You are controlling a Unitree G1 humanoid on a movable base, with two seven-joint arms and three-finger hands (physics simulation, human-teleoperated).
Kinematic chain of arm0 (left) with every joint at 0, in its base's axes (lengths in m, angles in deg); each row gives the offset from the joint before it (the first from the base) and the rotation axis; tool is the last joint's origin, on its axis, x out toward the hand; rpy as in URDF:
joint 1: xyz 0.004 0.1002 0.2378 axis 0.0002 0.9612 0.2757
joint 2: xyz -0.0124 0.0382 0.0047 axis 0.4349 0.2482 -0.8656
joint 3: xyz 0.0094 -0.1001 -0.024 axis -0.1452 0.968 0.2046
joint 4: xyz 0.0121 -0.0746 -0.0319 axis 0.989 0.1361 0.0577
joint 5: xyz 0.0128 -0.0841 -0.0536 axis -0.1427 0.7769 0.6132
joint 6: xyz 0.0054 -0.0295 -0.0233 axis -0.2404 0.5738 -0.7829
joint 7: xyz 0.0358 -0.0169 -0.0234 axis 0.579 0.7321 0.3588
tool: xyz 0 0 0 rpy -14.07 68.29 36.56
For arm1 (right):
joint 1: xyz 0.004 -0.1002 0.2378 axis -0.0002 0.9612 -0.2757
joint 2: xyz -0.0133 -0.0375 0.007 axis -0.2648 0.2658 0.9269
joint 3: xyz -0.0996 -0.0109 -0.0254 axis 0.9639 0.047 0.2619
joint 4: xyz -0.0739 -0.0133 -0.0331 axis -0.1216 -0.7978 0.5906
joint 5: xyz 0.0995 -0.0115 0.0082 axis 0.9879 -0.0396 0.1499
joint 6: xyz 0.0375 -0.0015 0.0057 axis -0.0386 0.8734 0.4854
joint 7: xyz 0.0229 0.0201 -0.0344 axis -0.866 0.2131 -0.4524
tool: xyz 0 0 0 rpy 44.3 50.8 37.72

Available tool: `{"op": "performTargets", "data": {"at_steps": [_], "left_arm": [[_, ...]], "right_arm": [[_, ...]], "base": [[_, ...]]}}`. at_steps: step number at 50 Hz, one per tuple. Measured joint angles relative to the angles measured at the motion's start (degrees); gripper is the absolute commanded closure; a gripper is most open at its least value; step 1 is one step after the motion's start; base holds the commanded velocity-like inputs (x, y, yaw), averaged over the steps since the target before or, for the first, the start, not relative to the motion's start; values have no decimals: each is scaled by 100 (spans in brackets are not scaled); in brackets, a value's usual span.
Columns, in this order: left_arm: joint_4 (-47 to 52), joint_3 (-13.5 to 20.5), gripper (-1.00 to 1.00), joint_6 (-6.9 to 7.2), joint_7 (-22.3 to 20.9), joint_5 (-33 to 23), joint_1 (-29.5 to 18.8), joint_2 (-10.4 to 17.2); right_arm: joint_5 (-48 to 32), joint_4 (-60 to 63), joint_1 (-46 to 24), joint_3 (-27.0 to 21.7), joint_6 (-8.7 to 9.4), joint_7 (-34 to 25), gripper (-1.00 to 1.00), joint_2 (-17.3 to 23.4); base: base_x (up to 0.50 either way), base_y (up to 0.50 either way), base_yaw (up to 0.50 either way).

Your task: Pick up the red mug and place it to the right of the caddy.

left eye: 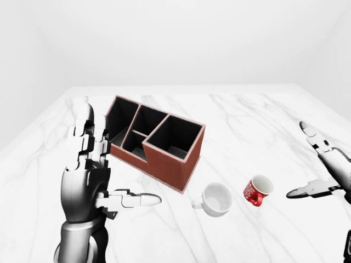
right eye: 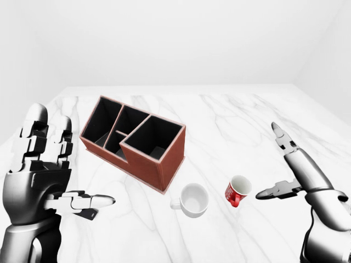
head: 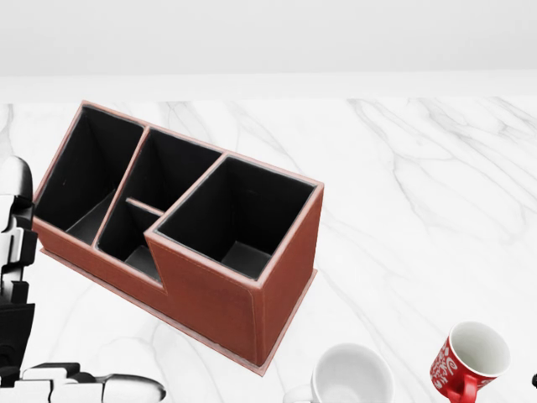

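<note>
Reaching for: the small red ceramic mug with white lettering [right eye: 237, 190], standing upright on the white marble tabletop [right eye: 230, 120], at 5 o'clock from the rust-brown leather caddy with black compartments [right eye: 134, 141].
My right hand [right eye: 299, 164]: fingers spread wide, empty, just beside the mug at its 3 o'clock, not touching.
My left hand [left eye: 88, 175]: fingers splayed and raised, thumb out, holding nothing, at 8 o'clock from the caddy.
Risk one: an upright mug may tip if one finger nudges it first.
Risk two: the plain white mug [right eye: 193, 200] sits at the red mug's 9 o'clock; a sweep could knock it.
Risk three: that white mug crowds the landing spot.
</note>
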Motion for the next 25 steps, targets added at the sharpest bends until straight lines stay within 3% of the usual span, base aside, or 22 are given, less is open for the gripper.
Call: {"op": "performTargets", "data": {"at_steps": [25], "left_arm": [[-25, -4, -100, 0, -6, -18, -14, 2]], "right_arm": [[-538, -923, -328, 627, 0, 0, -100, 244]], "base": [[0, 0, 0]]}}
